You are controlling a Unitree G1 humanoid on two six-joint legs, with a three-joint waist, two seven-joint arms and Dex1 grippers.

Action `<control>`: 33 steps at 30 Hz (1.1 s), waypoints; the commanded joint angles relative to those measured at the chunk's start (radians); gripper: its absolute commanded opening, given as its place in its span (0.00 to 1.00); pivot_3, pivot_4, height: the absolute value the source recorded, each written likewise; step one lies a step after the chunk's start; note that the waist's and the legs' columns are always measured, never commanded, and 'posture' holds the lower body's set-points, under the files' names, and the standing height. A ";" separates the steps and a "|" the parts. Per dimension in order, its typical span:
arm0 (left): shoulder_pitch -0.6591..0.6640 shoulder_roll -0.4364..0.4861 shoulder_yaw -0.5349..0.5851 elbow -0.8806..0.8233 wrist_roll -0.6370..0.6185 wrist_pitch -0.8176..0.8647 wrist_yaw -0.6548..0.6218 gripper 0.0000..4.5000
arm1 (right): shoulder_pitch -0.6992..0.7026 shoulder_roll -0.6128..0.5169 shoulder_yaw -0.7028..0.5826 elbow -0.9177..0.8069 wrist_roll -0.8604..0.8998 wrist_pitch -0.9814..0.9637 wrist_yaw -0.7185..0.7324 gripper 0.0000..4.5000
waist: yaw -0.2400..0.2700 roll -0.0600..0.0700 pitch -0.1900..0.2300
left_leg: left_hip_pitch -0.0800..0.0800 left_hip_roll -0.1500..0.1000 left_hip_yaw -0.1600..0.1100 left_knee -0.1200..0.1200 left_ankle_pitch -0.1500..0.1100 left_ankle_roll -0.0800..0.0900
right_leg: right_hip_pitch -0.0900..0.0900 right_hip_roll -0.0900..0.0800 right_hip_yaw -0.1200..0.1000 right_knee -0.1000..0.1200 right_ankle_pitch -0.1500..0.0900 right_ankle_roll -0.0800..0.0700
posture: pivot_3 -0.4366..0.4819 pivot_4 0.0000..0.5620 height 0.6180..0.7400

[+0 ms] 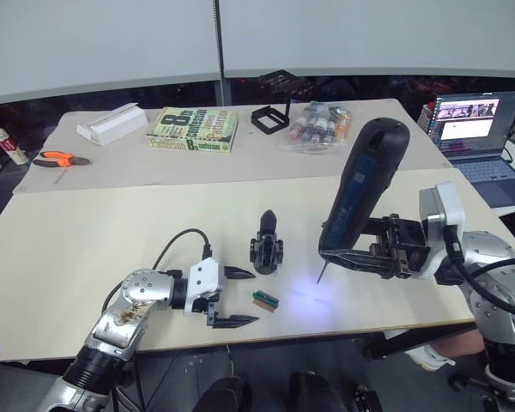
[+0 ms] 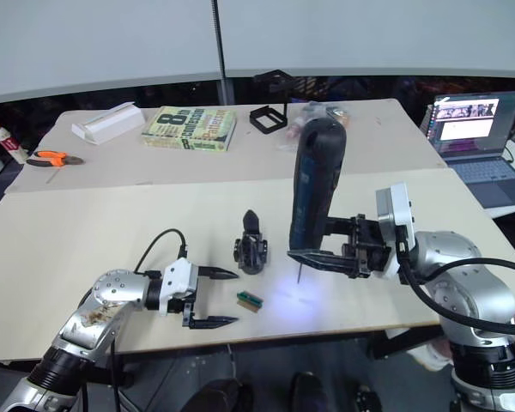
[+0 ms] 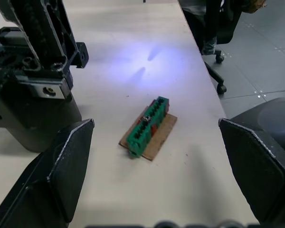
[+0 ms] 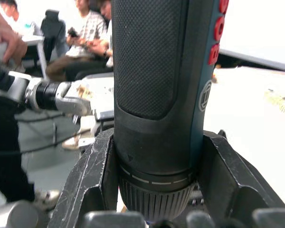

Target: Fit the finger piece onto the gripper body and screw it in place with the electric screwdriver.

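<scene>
Well in from the bench's (image 1: 86,249) near edge, the gripper body (image 1: 266,245) stands free with its pointed finger toward the far edge. Beside it, the right gripper (image 1: 342,257) clamps the electric screwdriver (image 1: 360,193) upright, bit above the lit surface. Close to the near edge, the left gripper (image 1: 239,297) rests with fingers spread, empty, a small green block (image 3: 148,126) just ahead of them
</scene>
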 commanded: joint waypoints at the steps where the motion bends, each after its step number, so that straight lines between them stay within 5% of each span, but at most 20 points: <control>1: -0.012 0.011 0.013 -0.008 -0.007 0.007 -0.001 0.99 | -0.097 0.049 0.019 -0.070 0.087 0.035 -0.074 0.43 | -0.001 0.000 0.000 | 0.000 0.000 0.000 0.000 0.000 0.000 | 0.000 0.000 0.000 0.000 0.000 0.000 | 0.48 0.27 1.00; 17: 0.004 0.028 0.021 -0.017 -0.011 0.024 0.009 0.99 | -0.157 0.193 0.277 -0.071 -0.067 -0.027 -0.087 0.43 | 0.002 0.000 0.000 | 0.000 -0.001 -0.001 0.000 0.000 0.000 | 0.000 0.000 -0.001 0.000 0.000 0.000 | 0.48 0.27 1.00; 33: 0.003 0.019 0.020 -0.008 -0.009 0.026 0.037 0.99 | -0.159 0.216 0.318 0.042 -0.203 -0.131 -0.030 0.43 | 0.001 0.000 0.000 | 0.000 -0.001 -0.001 0.000 0.001 -0.001 | 0.000 0.001 -0.001 0.000 0.000 0.000 | 0.48 0.27 1.00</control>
